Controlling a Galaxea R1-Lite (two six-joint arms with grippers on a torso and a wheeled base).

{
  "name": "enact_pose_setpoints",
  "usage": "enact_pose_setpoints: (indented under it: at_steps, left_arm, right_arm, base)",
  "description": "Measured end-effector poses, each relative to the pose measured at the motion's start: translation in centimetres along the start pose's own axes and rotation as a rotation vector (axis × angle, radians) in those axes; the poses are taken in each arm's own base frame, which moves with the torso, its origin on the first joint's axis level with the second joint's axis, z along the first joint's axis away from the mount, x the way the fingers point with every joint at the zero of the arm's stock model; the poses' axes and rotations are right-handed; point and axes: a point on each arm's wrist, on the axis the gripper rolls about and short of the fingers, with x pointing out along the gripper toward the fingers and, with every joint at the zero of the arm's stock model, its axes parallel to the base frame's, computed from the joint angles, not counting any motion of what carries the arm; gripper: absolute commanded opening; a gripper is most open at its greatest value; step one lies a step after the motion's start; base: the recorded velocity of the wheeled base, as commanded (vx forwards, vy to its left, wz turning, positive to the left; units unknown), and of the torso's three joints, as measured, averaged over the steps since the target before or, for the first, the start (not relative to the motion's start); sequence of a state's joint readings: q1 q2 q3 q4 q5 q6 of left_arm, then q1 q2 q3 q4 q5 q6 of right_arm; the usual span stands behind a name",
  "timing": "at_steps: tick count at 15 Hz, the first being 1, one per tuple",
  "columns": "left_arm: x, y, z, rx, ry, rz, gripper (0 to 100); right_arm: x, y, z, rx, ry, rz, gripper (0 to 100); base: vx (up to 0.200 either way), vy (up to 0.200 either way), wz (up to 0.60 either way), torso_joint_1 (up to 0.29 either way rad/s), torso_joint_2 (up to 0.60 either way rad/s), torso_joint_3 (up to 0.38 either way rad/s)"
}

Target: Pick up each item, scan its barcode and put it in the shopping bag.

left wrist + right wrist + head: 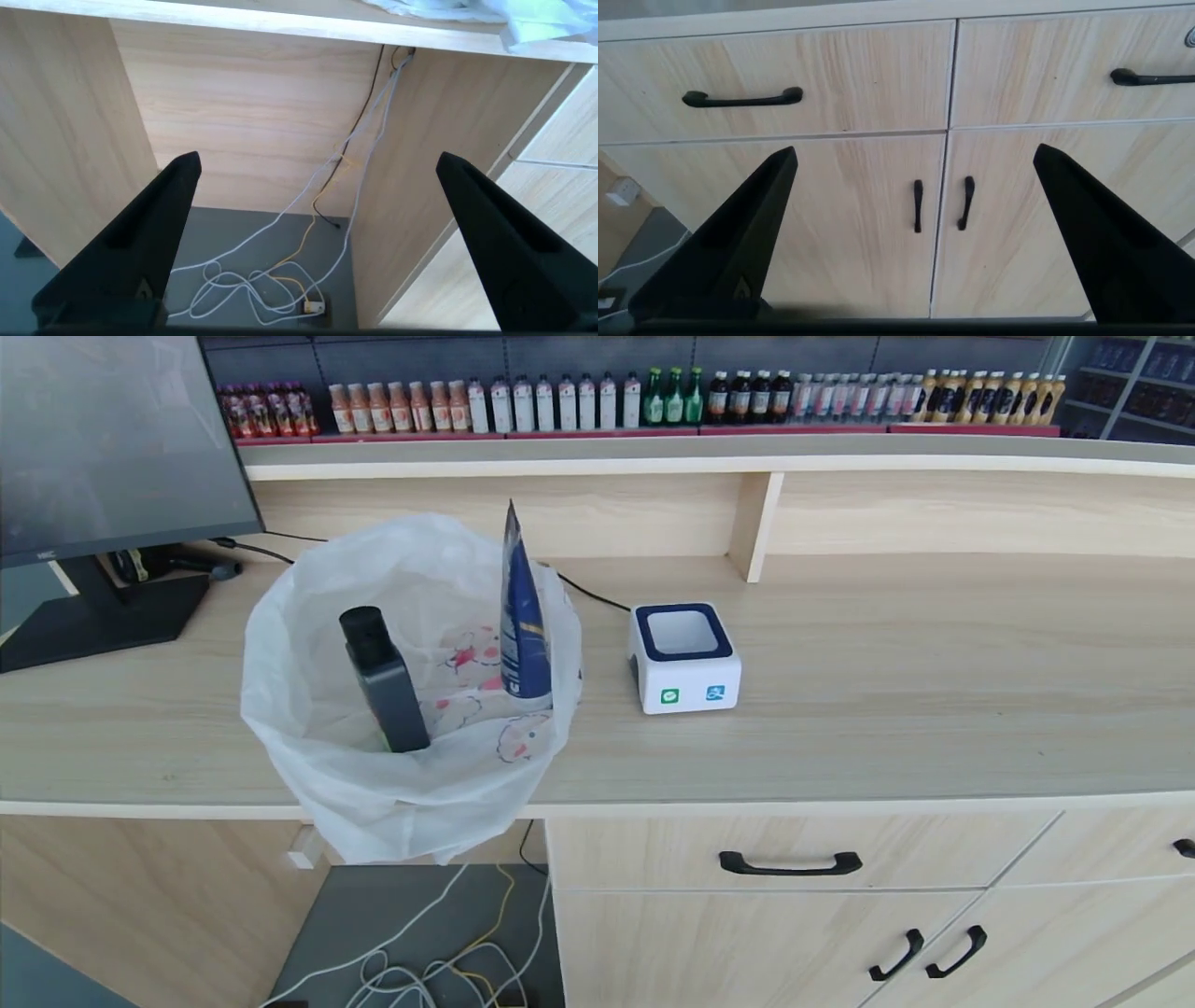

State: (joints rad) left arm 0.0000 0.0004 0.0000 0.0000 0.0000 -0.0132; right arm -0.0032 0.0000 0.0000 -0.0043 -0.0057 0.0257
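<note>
Head view: the shopping bag [411, 803] sits left of centre on the counter [934, 672], sagging over the front edge. Inside it, a dark bottle [387, 686] leans at the left and a blue tube [523, 625] stands cap-down, crimped end up. The scanner [686, 658] is just right of the bag, and a monitor [112, 439] fills the upper left corner. I see no loose item on the counter, so both goods look already bagged.

By my judgement, the bottle is rigid, smooth and the heavier of the two, best gripped across its flat body below the cap. The tube is light and squashy, safest held low near the cap. The bag is thin, limp film that would shift if bumped.

Left wrist view: the left gripper [318, 159] is in front of the counter, about level with its top, with its fingers [140, 243] spread wide and nothing between them. Beyond are cables [271, 280] on the floor and a fold of the bag over the counter edge.

Right wrist view: the right gripper [915, 154] is likewise spread and empty, facing a drawer handle [743, 97] and two door handles [918, 205]. This view shows none of the goods.
</note>
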Motion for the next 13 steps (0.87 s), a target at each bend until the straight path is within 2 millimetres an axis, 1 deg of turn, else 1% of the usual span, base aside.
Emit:
enact_pose_setpoints:
  at_steps: [13]
  left_arm:
    - [0.0,0.0,0.0,0.011,0.0,0.0,100]
  right_arm:
    - [0.0,0.0,0.0,-0.018,0.0,0.001,100]
  base:
    - [0.0,0.0,0.0,0.0,0.0,0.0]
